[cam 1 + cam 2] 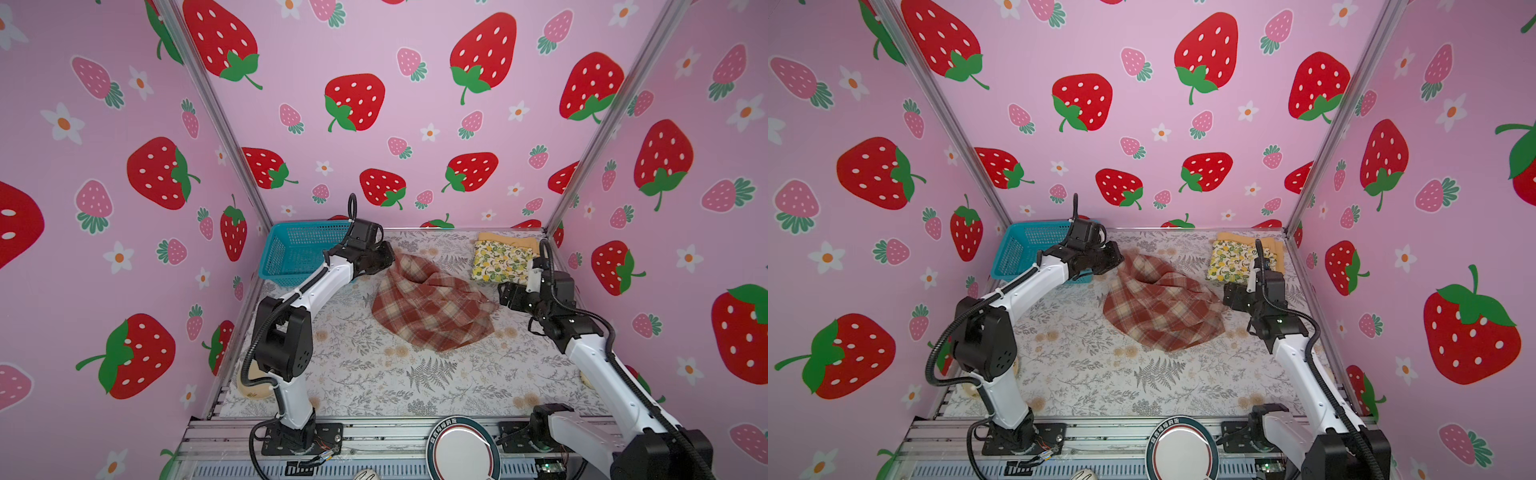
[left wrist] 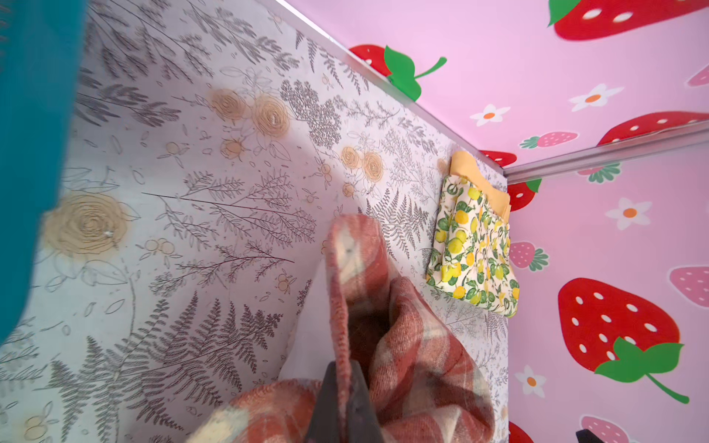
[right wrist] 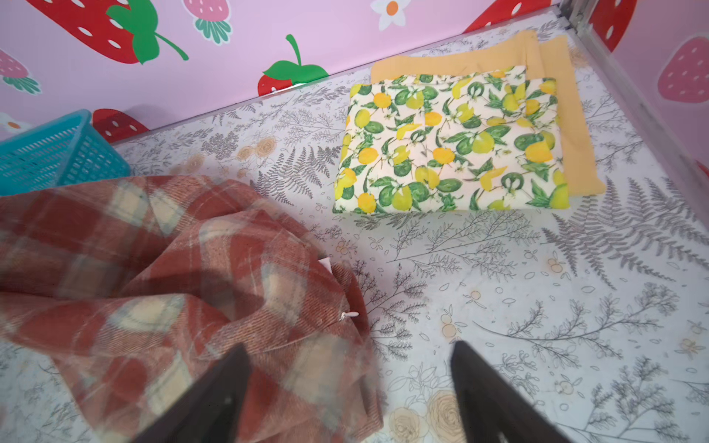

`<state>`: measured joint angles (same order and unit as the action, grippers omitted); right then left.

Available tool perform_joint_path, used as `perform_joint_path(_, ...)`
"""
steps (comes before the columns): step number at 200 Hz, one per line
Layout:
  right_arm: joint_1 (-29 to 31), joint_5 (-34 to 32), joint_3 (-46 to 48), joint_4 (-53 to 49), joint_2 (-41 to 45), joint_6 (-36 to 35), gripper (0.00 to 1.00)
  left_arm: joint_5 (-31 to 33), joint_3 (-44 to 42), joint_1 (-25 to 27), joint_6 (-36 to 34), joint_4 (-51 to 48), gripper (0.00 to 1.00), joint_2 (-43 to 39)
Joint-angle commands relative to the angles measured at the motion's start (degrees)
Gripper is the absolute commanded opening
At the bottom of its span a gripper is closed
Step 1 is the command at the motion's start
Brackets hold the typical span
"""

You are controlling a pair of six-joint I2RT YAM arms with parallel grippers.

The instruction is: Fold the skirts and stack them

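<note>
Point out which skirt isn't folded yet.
The red-brown plaid skirt: it lies rumpled mid-table, one edge pinched in the left gripper. The lemon-print skirt sits neatly folded on the folded mustard skirt in the far right corner.

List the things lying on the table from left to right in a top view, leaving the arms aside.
teal basket → plaid skirt → lemon-print skirt. The mustard skirt lies under the lemon-print one, so it has no separate place in the order.

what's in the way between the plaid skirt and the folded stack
Nothing visible: only bare table lies between the plaid skirt and the lemon skirt folded on the mustard skirt. The right gripper, jaws open, sits at the plaid skirt's right edge.
</note>
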<state>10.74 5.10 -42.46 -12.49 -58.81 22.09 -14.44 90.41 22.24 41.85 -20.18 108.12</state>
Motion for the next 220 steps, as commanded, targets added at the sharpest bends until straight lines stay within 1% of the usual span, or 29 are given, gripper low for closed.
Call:
perform_joint_path(1, 0.78, 3.59, 0.96, 1.52, 1.16, -0.05, 1.00, -1.04, 6.61, 1.38, -0.91, -1.77, 0.03, 3.57)
perform_joint_path(34, 3.54, 6.84, 2.84, 1.80, 2.50, -1.11, 1.00, 2.07, 19.24, 1.23, 0.29, -5.52, 0.05, 11.97)
perform_joint_path(36, 3.79, 6.91, 2.93, 1.73, 2.61, -1.20, 1.00, 2.18, 19.99, 1.14, 0.37, -5.80, 0.09, 12.54)
perform_joint_path(43, 4.67, 6.95, 3.29, 1.46, 2.78, -1.36, 1.00, 2.20, 23.34, 1.04, 0.78, -6.69, 0.16, 14.90)
perform_joint_path(55, 6.36, 6.54, 4.09, 1.15, 3.07, -1.34, 1.00, 2.00, 28.90, 0.94, 0.94, -9.00, 0.29, 18.80)
perform_joint_path(62, 7.45, 6.45, 4.76, 1.15, 3.25, -1.13, 1.00, 2.19, 31.57, 0.96, 0.91, -10.46, 0.34, 20.39)
perform_joint_path(72, 9.29, 5.94, 5.69, 1.20, 3.50, -0.92, 1.00, 2.13, 33.12, 0.88, 0.89, -11.18, 0.41, 21.32)
perform_joint_path(76, 10.03, 5.67, 6.21, 1.16, 3.63, -0.78, 1.00, 2.02, 32.77, 0.88, 0.95, -11.05, 0.45, 21.09)
perform_joint_path(77, 10.24, 5.55, 6.32, 1.15, 3.71, -0.75, 1.00, 2.03, 32.66, 0.88, 0.96, -10.99, 0.47, 20.95)
perform_joint_path(79, 10.67, 5.38, 6.51, 1.11, 3.77, -0.69, 1.00, 2.04, 32.36, 0.74, 0.96, -10.70, 0.49, 20.72)
perform_joint_path(80, 10.86, 5.37, 6.60, 1.09, 3.78, -0.67, 1.00, 2.04, 32.10, 0.72, 1.05, -10.60, 0.50, 20.60)
perform_joint_path(84, 11.71, 4.96, 6.99, 1.07, 3.71, -0.58, 1.00, 2.07, 31.09, 0.64, 0.84, -10.01, 0.59, 19.85)
perform_joint_path(92, 13.32, 4.21, 7.66, 0.99, 4.01, -0.43, 1.00, 2.00, 28.29, 0.45, 0.82, -9.00, 0.62, 17.76)
perform_joint_path(93, 13.60, 4.12, 7.79, 0.98, 4.03, -0.40, 1.00, 2.02, 28.00, 0.44, 0.80, -8.87, 0.63, 17.53)
perform_joint_path(95, 14.06, 3.84, 7.88, 0.98, 4.11, -0.38, 1.00, 1.93, 27.28, 0.31, 0.79, -8.72, 0.68, 16.88)
perform_joint_path(97, 14.44, 3.64, 8.15, 0.93, 4.20, -0.29, 1.00, 1.93, 26.40, 0.27, 0.78, -8.51, 0.70, 16.28)
perform_joint_path(113, 17.81, 2.47, 9.57, 1.38, 5.44, -0.28, 1.00, 2.04, 17.48, -0.34, 0.84, -5.38, 0.72, 9.22)
perform_joint_path(116, 18.30, 2.41, 9.75, 1.52, 5.70, -0.37, 1.00, 2.04, 15.36, -0.42, 0.93, -4.61, 0.79, 7.59)
perform_joint_path(119, 18.86, 2.37, 9.93, 1.62, 5.87, -0.38, 1.00, 2.11, 13.45, -0.44, 1.08, -3.72, 0.81, 5.91)
perform_joint_path(122, 19.46, 2.37, 10.09, 1.72, 5.91, -0.45, 1.00, 2.06, 11.03, -0.44, 1.17, -2.90, 0.90, 4.31)
perform_joint_path(126, 20.15, 2.20, 10.32, 1.70, 6.16, -0.46, 1.00, 2.09, 8.20, -0.45, 1.32, -1.62, 0.93, 2.11)
perform_joint_path(127, 20.35, 2.15, 10.30, 1.69, 6.16, -0.51, 1.00, 2.15, 7.54, -0.45, 1.36, -1.31, 0.97, 1.53)
perform_joint_path(129, 20.58, 2.05, 10.42, 1.68, 6.16, -0.50, 1.00, 2.09, 6.19, -0.44, 1.32, -0.86, 1.00, 0.62)
perform_joint_path(154, 25.89, 0.49, 11.19, 1.49, 5.43, -0.39, 1.00, 2.43, -8.17, -0.34, 1.56, 1.50, 0.99, -11.07)
perform_joint_path(175, 30.12, -0.87, 12.18, 2.70, 3.78, 0.36, 1.00, 2.56, -20.98, 0.23, 3.43, 4.82, 0.99, -19.33)
perform_joint_path(191, 32.79, -3.57, 12.46, 3.25, 1.43, 0.85, 1.00, 2.35, -29.71, 1.02, 5.45, 7.94, 0.99, -23.52)
perform_joint_path(220, 34.02, -6.83, 11.32, 3.52, -3.17, 0.98, 1.00, 3.01, -39.36, 3.37, 7.68, 12.55, 0.99, -26.64)
